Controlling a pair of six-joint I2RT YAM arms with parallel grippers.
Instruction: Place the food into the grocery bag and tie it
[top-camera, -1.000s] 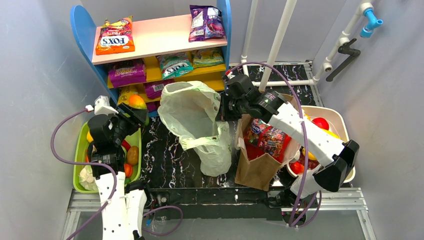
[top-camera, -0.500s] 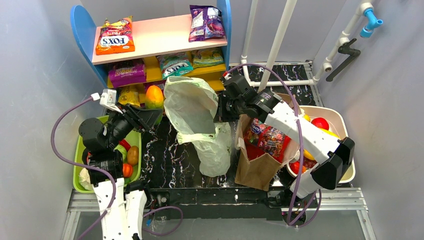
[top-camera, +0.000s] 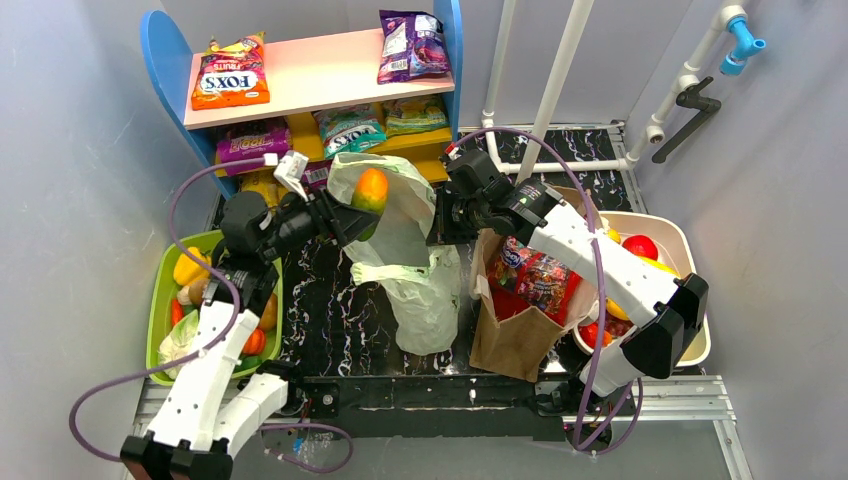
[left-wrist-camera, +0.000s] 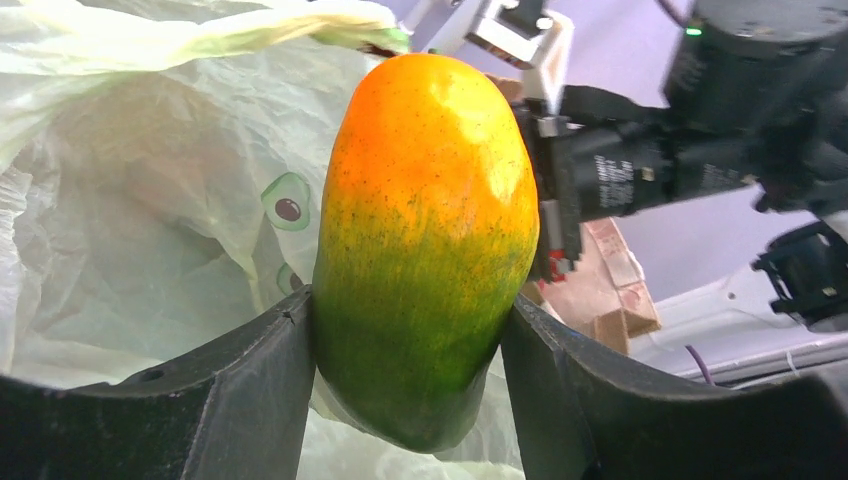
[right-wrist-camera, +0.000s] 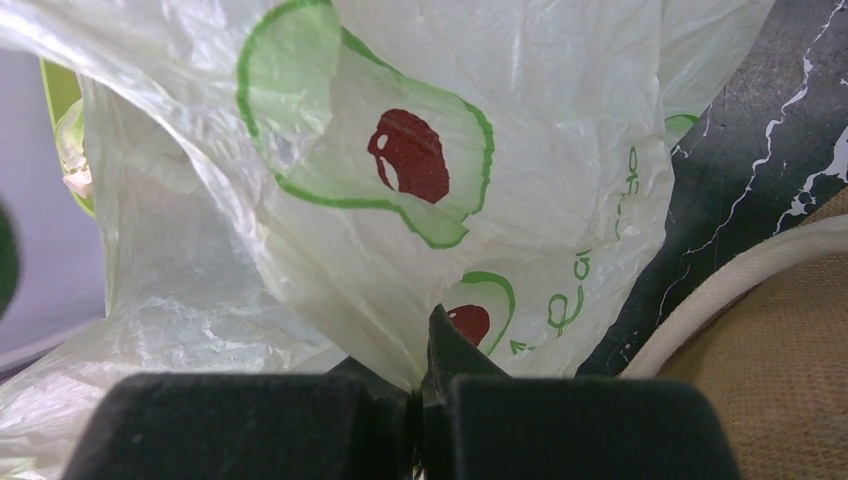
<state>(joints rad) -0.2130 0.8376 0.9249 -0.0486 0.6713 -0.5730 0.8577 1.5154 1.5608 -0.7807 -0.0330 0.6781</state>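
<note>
My left gripper (left-wrist-camera: 410, 345) is clamped on the mango (left-wrist-camera: 425, 230). The two fingers (left-wrist-camera: 250, 390) press its green lower half from both sides, and the orange top stands free above them. The mango sits upright between them and I see no gap at either side.

From above, the mango hangs just over the far left part of the mouth of the grocery bag (top-camera: 400, 225). It is not inside the bag. My right gripper (right-wrist-camera: 420, 395) has its jaws together on a fold of the thin film at the right side of the mouth and holds this side up, so the mouth is open toward my left arm.

Room is narrow here. The shelf (top-camera: 310, 75) stands just behind the mouth. In the left wrist view, the body of my right wrist is close behind the mango. The brown paper bag (top-camera: 515, 335) is close to the grocery bag on the right. On the left, a bare strip of the black table (top-camera: 325, 310) lies between the grocery bag and the green tray (top-camera: 160, 300).
</note>
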